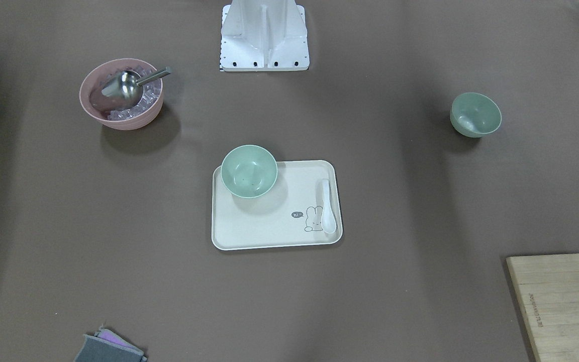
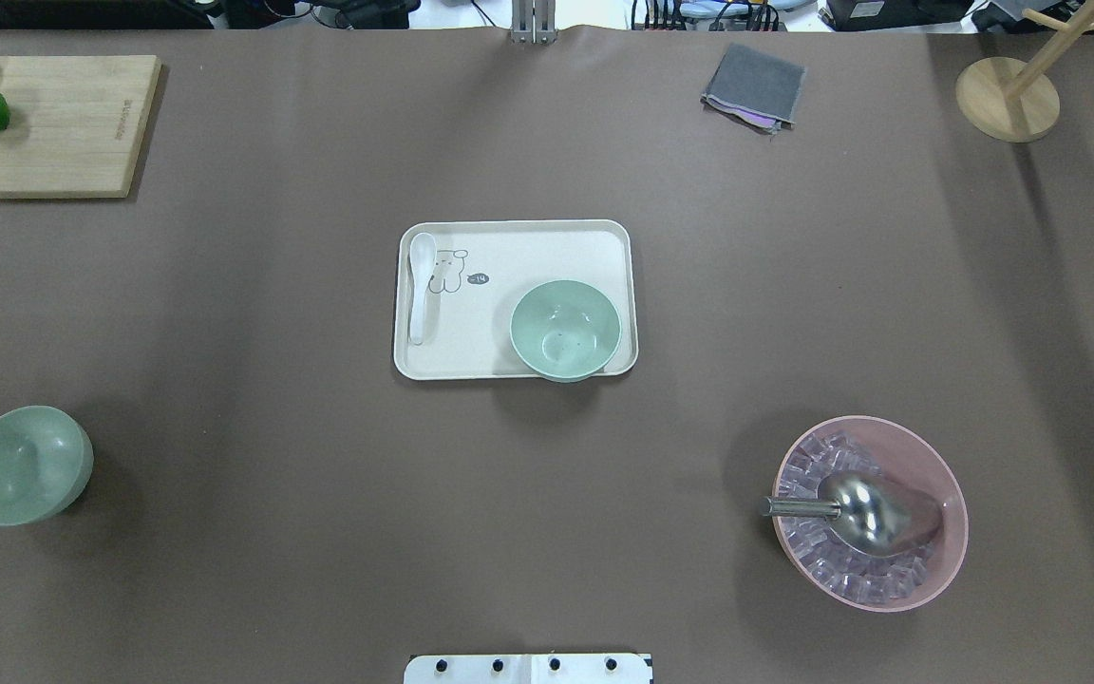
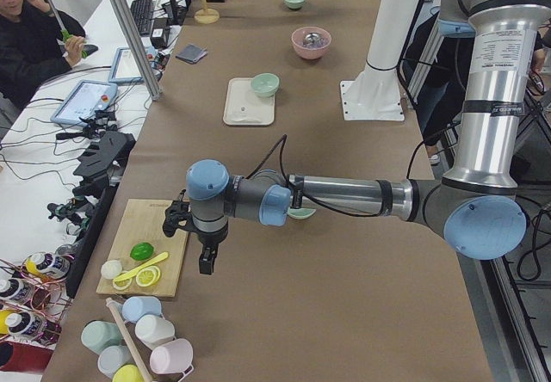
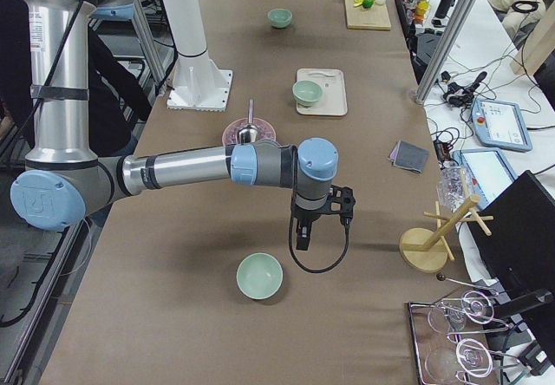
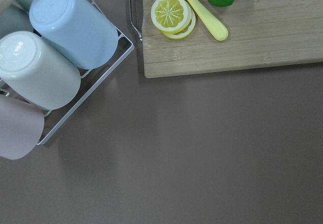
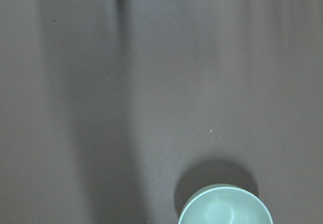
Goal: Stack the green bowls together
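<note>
One green bowl (image 2: 565,330) stands on the near right corner of a cream tray (image 2: 509,247). A second green bowl (image 2: 26,465) stands on the table at the left. A third green bowl (image 4: 260,276) stands at the table's right end and also shows at the bottom of the right wrist view (image 6: 224,208). My left gripper (image 3: 208,260) hangs near the cutting board, far from the bowls. My right gripper (image 4: 303,238) hangs above the table just beyond the third bowl. Both show only in side views, so I cannot tell whether they are open or shut.
A pink bowl (image 2: 927,446) with ice and a metal scoop stands at the right. A white spoon (image 2: 421,285) lies on the tray. A cutting board (image 2: 53,123) with lime and lemon, a cup rack (image 5: 50,62), a grey cloth (image 2: 754,85) and a wooden stand (image 2: 1008,100) line the edges.
</note>
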Robot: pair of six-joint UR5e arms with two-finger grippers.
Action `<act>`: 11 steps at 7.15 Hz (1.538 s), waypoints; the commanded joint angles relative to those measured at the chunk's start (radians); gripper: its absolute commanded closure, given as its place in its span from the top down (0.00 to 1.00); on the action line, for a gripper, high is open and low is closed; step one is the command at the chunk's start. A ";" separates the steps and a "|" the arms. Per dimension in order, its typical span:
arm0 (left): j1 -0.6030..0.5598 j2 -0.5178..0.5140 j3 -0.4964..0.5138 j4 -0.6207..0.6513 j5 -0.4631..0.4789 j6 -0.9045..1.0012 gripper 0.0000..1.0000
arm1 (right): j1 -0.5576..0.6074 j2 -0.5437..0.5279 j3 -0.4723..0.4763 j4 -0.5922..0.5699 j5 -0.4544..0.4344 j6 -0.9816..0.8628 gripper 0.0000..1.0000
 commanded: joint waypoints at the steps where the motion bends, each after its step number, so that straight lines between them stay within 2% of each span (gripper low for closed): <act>1: 0.067 0.001 -0.015 -0.007 -0.058 -0.051 0.98 | 0.000 -0.002 0.003 0.000 0.000 0.003 1.00; 2: 0.136 0.033 -0.057 -0.052 -0.092 -0.187 0.98 | 0.000 -0.005 0.003 0.000 0.000 0.006 1.00; 3: 0.218 0.109 -0.134 -0.170 -0.094 -0.357 0.98 | 0.000 -0.005 0.003 0.000 0.000 0.005 1.00; 4: 0.292 0.189 -0.169 -0.311 -0.095 -0.488 0.98 | 0.000 -0.005 0.003 0.000 0.000 0.005 1.00; 5: 0.352 0.255 -0.168 -0.472 -0.097 -0.581 0.98 | 0.000 -0.003 0.001 0.000 0.000 0.005 1.00; 6: 0.425 0.269 -0.167 -0.555 -0.095 -0.664 0.98 | 0.000 -0.003 0.000 0.000 0.000 0.005 1.00; 9: 0.523 0.267 -0.167 -0.574 -0.095 -0.710 0.97 | 0.000 -0.003 -0.005 -0.001 0.001 0.005 1.00; 11: 0.527 0.267 -0.164 -0.579 -0.095 -0.710 0.94 | -0.002 -0.019 -0.063 0.000 0.000 -0.003 1.00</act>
